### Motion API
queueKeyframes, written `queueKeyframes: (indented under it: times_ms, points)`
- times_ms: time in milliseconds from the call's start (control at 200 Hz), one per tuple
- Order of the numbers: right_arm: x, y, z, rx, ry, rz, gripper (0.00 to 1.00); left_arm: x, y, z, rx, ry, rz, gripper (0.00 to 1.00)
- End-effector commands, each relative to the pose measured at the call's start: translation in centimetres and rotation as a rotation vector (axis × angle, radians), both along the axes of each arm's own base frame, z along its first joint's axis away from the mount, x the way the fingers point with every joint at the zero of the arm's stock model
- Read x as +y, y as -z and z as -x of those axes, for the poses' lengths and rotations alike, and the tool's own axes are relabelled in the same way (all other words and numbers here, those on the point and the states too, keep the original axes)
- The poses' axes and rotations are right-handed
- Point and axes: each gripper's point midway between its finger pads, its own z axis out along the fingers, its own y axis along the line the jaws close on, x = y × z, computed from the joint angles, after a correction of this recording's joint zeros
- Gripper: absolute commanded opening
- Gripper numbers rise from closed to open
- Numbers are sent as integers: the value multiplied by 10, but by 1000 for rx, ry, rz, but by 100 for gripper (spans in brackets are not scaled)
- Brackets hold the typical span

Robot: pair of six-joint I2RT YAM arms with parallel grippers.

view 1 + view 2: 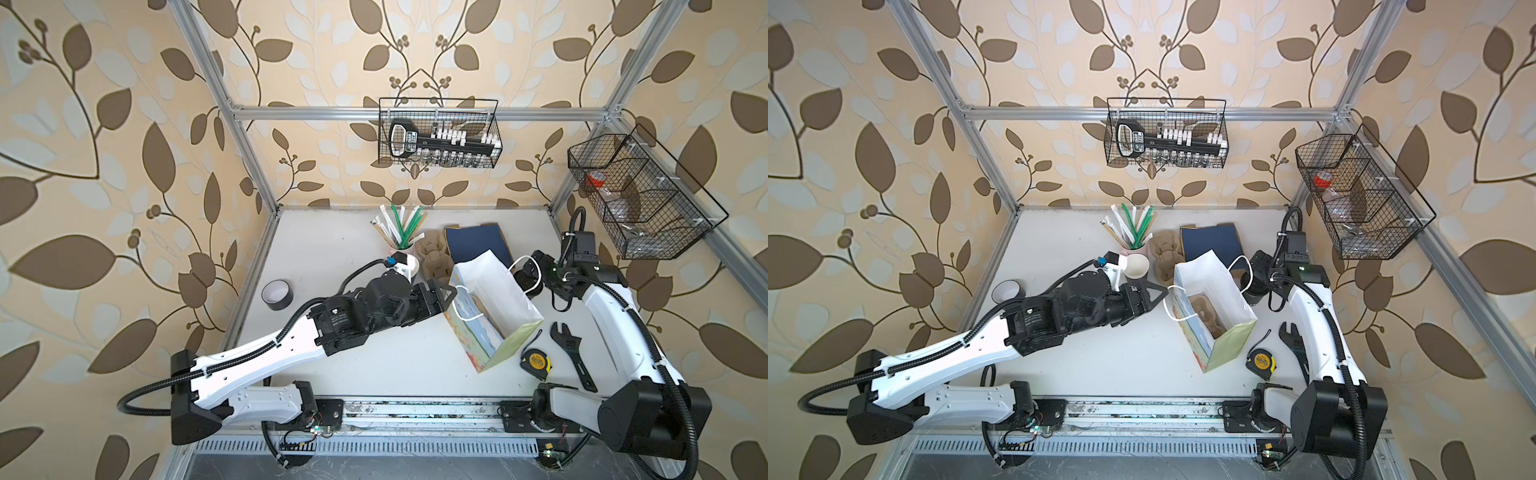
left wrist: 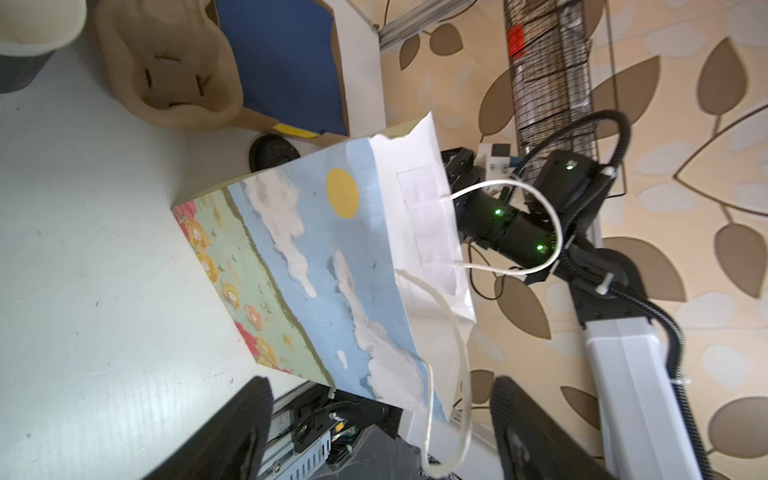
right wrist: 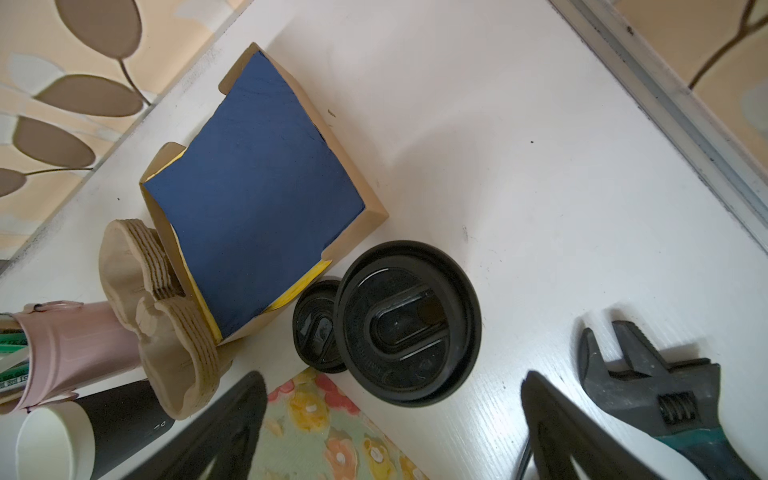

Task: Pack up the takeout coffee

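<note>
The left end effector [image 1: 1158, 294] is wide open, holding nothing, just beside the paper bag [image 1: 1219, 279]. The right end effector [image 3: 395, 436] is open too, above two black lids [image 3: 407, 324]. Only a top view shows the brown tray [image 1: 1208, 318] inside the bag. The takeout coffee [image 1: 1137, 267] stands by the pink cup [image 1: 1133, 250] of straws [image 1: 1133, 226].

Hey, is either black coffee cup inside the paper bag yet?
No: in a top view the paper bag holds only a brown pulp carrier; the upright cup and the open cup are outside it.
</note>
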Motion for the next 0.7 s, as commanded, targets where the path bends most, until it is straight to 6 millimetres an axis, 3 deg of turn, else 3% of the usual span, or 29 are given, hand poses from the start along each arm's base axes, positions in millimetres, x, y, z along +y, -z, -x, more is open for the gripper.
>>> queueKeyframes:
  times_ms: [0,195,405,580,695]
  points:
    - [2,-2,2,-15,-8,-9,96,-13,-27,1,-23,24,59,77]
    - [4,-1,2,-18,-13,-15,96,-20,-24,-5,-21,9,50,62]
    - [5,-4,2,-28,-17,-18,95,-26,-28,-11,-48,3,17,24]
    - [6,-5,1,-32,-22,-22,95,-24,-25,-18,-64,-21,-16,1]
    - [6,-6,1,-36,-25,-24,95,-22,-27,-22,-84,-38,-38,0]
